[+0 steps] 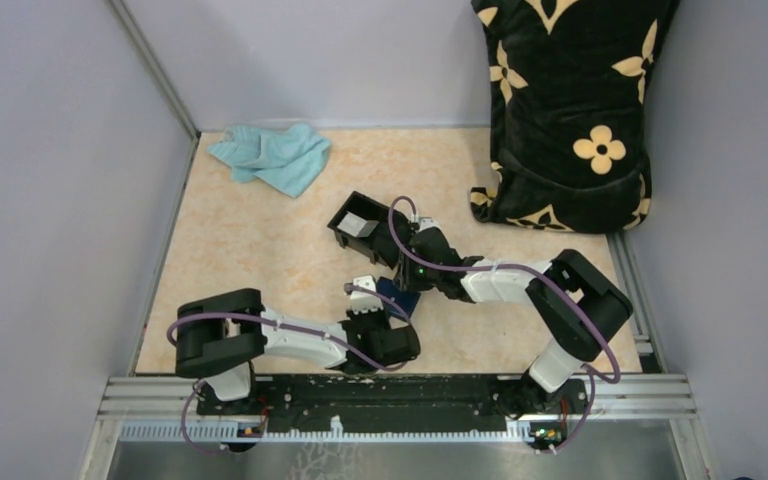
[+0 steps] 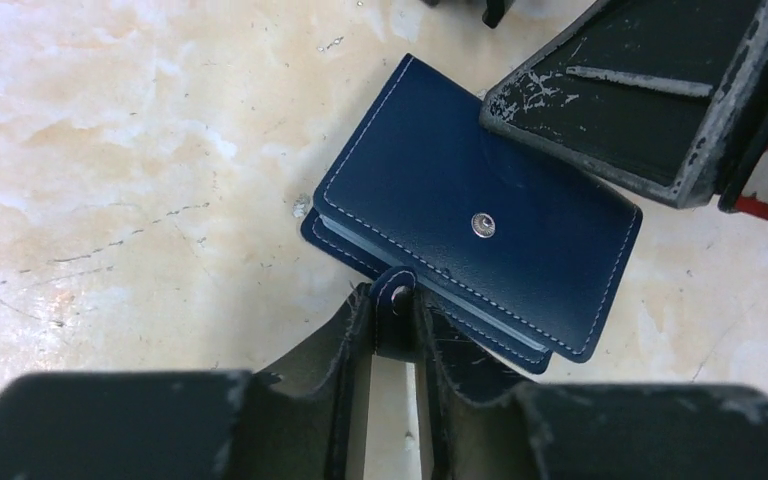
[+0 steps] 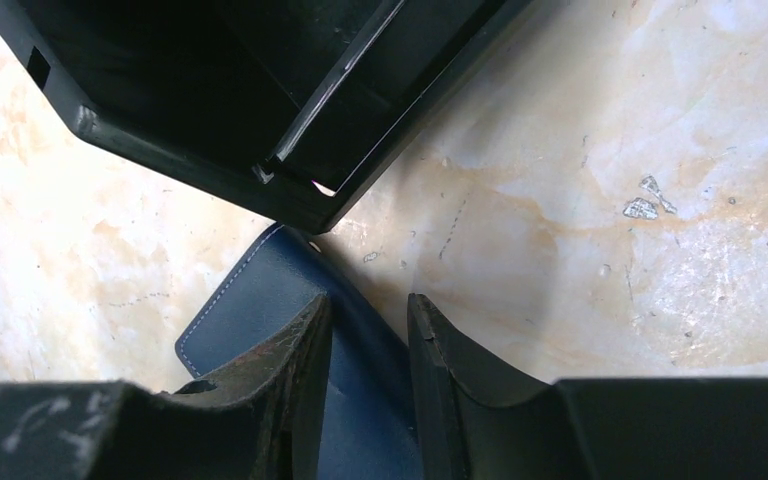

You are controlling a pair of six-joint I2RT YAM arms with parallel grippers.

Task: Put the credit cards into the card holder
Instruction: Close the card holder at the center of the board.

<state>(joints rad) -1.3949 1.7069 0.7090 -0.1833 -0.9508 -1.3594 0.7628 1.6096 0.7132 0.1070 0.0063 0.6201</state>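
The card holder (image 2: 480,200) lies closed on the table (image 2: 110,150), its unsnapped closing tab (image 2: 396,300) pinched in the left jaws, the right jaws slightly apart, resting on its corner. Opening step; next, probably a steady tab pull.

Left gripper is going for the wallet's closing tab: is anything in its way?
Nothing visible. The tab sits between the fingers of the left gripper, which look to touch it on both sides. The right gripper rests over the far corner of the wallet, apart from the tab.
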